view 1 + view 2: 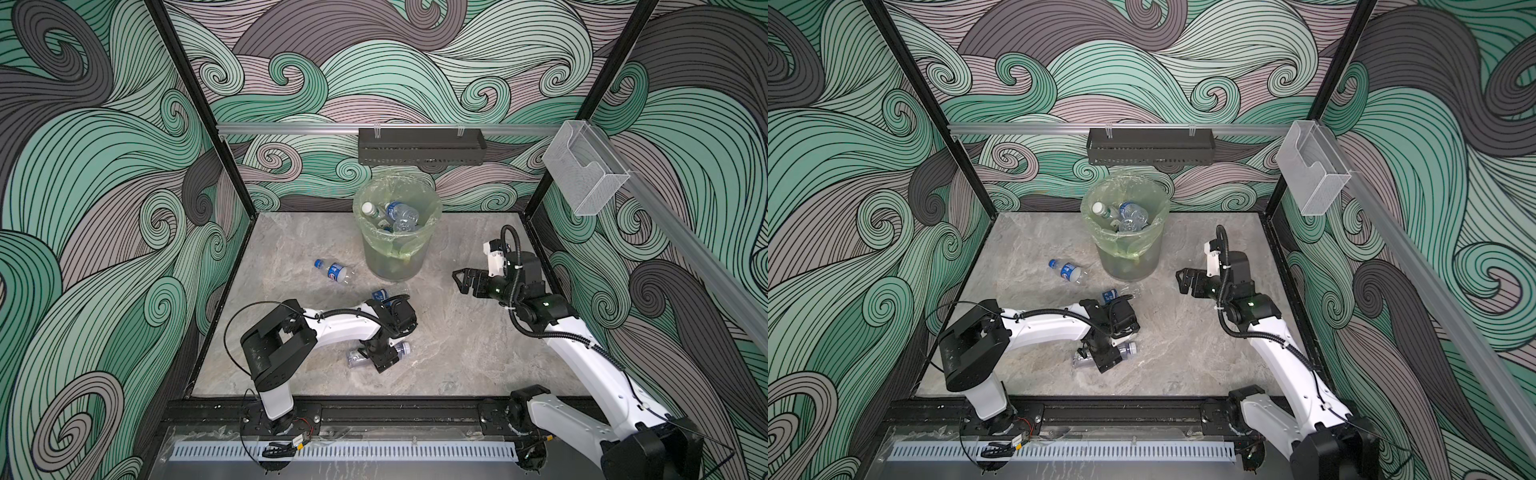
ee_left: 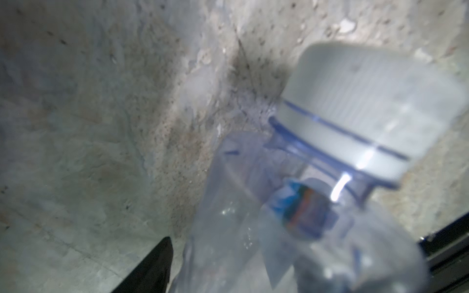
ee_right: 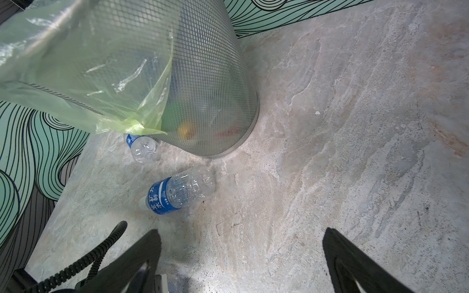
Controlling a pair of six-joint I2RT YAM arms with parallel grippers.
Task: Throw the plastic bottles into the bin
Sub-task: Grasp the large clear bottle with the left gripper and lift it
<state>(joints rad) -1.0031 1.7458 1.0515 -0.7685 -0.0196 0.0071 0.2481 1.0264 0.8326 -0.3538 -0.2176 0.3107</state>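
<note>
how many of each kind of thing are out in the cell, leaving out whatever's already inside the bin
plastic bottles lying on the table: 3 (blue-capped bottle, half-hidden bottle, white-capped bottle)
bin: 1
black tray: 1
clear box: 1
total: 6

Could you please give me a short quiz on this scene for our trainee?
1. How many plastic bottles lie on the tabletop outside the bin?
2. True or false: the right hand holds a bottle.
3. The left hand is: A) over the bin; B) down at a lying clear bottle; C) touching the right hand.
Key: 1) three; 2) false, it is open and empty; 3) B.
</note>
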